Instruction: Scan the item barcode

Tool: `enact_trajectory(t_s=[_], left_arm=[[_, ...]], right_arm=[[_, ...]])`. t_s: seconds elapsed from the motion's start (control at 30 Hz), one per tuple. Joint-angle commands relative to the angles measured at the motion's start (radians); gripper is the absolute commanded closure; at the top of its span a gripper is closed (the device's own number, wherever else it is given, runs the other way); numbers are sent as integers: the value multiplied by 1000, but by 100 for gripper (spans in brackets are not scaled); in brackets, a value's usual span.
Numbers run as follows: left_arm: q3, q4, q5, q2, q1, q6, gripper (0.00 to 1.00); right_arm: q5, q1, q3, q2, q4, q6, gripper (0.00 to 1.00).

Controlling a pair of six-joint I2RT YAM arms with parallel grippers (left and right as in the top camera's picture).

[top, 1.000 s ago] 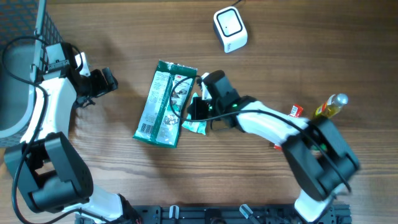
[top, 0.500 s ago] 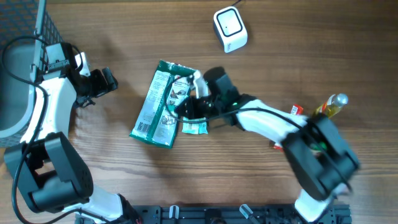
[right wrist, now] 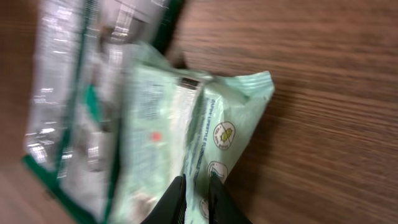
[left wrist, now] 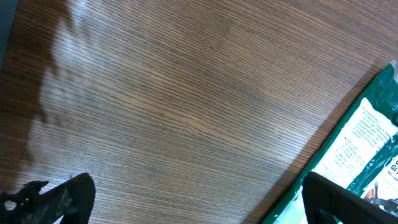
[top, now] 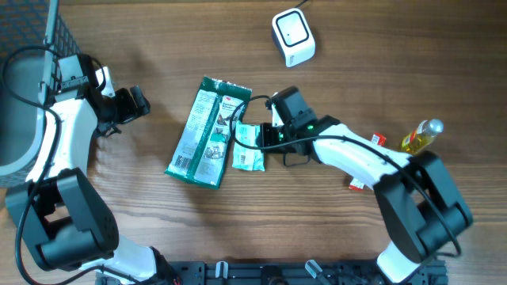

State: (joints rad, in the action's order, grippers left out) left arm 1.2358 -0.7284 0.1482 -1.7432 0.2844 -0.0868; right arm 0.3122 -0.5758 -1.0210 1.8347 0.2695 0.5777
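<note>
Pale-green soft plastic snack packet point(top: 249, 148): overhead, it lies flat near the middle of the brown wood-grain table point(top: 380, 55), its left edge touching or overlapping a larger dark-green foil pouch point(top: 207, 133) that lies lengthwise just beside it.
White rounded-square barcode scanner point(top: 293, 36): at the table's far edge, well apart from both packets.
Right gripper point(top: 268, 136): at the pale packet's right edge, in contact with it.
Left gripper point(top: 136, 104): well to the left of the pouch, over bare wood.
Yellow bottle with a clear cap point(top: 421, 134) and small red wrapper point(top: 375, 141): on the right side, near each other.
Dark mesh basket point(top: 57, 36): far-left corner.

Left wrist view: both black fingers point(left wrist: 59, 196) stand wide apart with only table between them, so this tool is released. A corner of the dark-green pouch shows at the right edge.

Right wrist view: blurred. The two fingertips point(right wrist: 177, 199) stand close together, a thin gap between them, at the pale packet's edge. Whether they pinch the film cannot be told. The pouch lies beyond, to the left.
</note>
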Motion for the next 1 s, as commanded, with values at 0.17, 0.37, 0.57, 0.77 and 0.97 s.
enact_trajectory(t_s=[0.17, 0.37, 0.57, 0.77, 0.97], left_arm=[[-6, 0, 8, -8, 10, 8, 0], [-6, 0, 8, -8, 10, 8, 0], [-6, 0, 8, -8, 10, 8, 0], [-6, 0, 8, -8, 10, 8, 0], [-6, 0, 8, -8, 10, 8, 0]], right_arm=[[-22, 0, -6, 31, 42, 50, 85], [3, -1, -13, -175, 61, 50, 84], [3, -19, 0, -206, 118, 51, 82], [-9, -92, 60, -204, 95, 52, 83], [-8, -143, 81, -185, -14, 53, 87]])
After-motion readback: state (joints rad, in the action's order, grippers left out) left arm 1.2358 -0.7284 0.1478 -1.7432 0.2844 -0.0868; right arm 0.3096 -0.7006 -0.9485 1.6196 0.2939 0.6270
